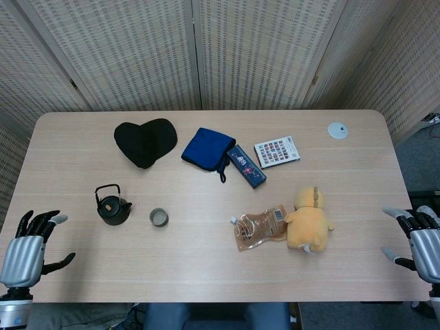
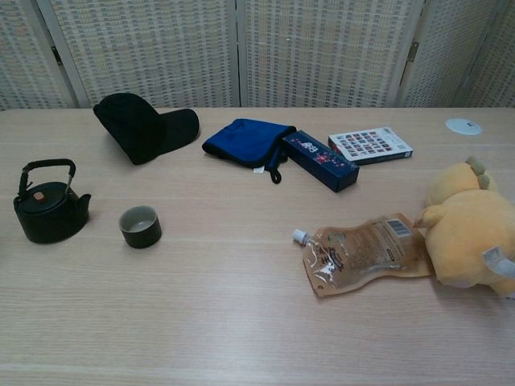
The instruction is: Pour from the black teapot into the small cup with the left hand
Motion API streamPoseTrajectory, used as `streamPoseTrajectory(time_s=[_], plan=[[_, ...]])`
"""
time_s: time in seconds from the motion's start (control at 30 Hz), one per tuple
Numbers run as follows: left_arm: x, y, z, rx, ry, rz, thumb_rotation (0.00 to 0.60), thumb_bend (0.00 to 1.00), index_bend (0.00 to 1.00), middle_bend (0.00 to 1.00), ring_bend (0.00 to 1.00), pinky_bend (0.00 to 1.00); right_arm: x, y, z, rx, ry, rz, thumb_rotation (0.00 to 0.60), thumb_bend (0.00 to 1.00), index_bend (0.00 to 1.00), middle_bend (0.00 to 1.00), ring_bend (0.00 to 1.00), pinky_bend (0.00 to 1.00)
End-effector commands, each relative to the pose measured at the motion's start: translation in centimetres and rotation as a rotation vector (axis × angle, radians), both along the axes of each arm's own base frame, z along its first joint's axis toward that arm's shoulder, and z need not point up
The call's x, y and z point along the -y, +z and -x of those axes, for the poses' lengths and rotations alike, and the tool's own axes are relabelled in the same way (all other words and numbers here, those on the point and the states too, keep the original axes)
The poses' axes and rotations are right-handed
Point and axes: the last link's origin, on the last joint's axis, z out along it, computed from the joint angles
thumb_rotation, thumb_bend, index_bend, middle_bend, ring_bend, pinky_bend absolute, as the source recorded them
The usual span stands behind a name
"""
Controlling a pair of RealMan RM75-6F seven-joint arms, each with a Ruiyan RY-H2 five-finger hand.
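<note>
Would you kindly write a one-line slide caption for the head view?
Both robot hands, left and right, rest open at the table edges; black teapot stands beside the small cup, untouched.

A black cast-iron teapot [image 2: 50, 211] with its arched handle raised is sitting at the left of the pale wooden worktop [image 2: 201, 314]. A small dark round cup [image 2: 140, 226] is standing just beside its spout, apart from it.

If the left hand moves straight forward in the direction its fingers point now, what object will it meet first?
Probably the black teapot. The left hand is open at the table's near-left corner, fingers pointing up and right. The small cup sits beyond the teapot. Height is unclear, so it may pass over.
</note>
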Motion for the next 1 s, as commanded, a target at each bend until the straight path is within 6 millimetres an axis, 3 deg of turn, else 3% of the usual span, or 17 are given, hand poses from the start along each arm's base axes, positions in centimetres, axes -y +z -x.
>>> streamPoseTrajectory(time_s=[0.03, 0.63, 0.8, 1.0], plan=[[0.0, 0.0, 0.0, -0.002, 0.000, 0.001, 0.600, 0.16, 0.25, 0.18, 0.16, 0.00, 0.0, 0.0, 0.0, -0.001, -0.002, -0.001, 0.600, 0.11, 0.24, 0.29, 0.23, 0.26], [-0.7, 0.3, -0.7, 0.017, -0.058, -0.011, 0.600, 0.16, 0.28, 0.18, 0.16, 0.00, -0.1, 0.6, -0.2, 0.007, 0.014, 0.025, 0.600, 0.11, 0.24, 0.29, 0.23, 0.26], [-2.1, 0.0, -0.9, 0.004, -0.076, 0.014, 0.600, 0.16, 0.28, 0.19, 0.23, 0.00, 0.0, 0.5, -0.5, 0.013, 0.029, 0.033, 0.600, 0.11, 0.24, 0.29, 0.23, 0.26], [-4.7, -0.6, -1.4, -0.005, -0.111, 0.042, 0.600, 0.16, 0.28, 0.20, 0.24, 0.00, -0.1, 0.6, -0.7, 0.011, 0.033, 0.037, 0.600, 0.11, 0.24, 0.29, 0.23, 0.26]])
